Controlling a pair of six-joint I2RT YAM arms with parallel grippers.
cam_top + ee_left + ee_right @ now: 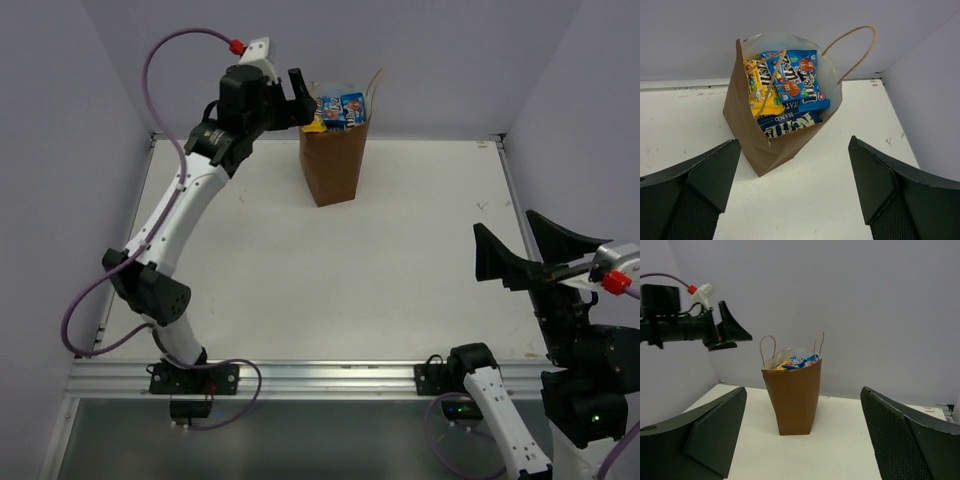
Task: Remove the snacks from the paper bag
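Observation:
The brown paper bag (335, 160) stands upright at the back of the white table, its top open and both loop handles up. Snacks (338, 108) fill it to the brim: a blue candy pack (795, 80), a yellow one (760, 87) and a dark blue bag (787, 122) beneath them. My left gripper (285, 80) hovers open and empty just left of the bag's mouth, above rim height; from its wrist view the bag (747, 130) lies ahead between the fingers. My right gripper (505, 225) is open and empty at the near right, facing the bag (794, 400) from a distance.
The white table (400, 290) is ringed by lilac walls at the back and on both sides. An aluminium rail (320, 378) runs along the near edge with both arm bases on it. The left arm's purple cable (165, 50) loops above it.

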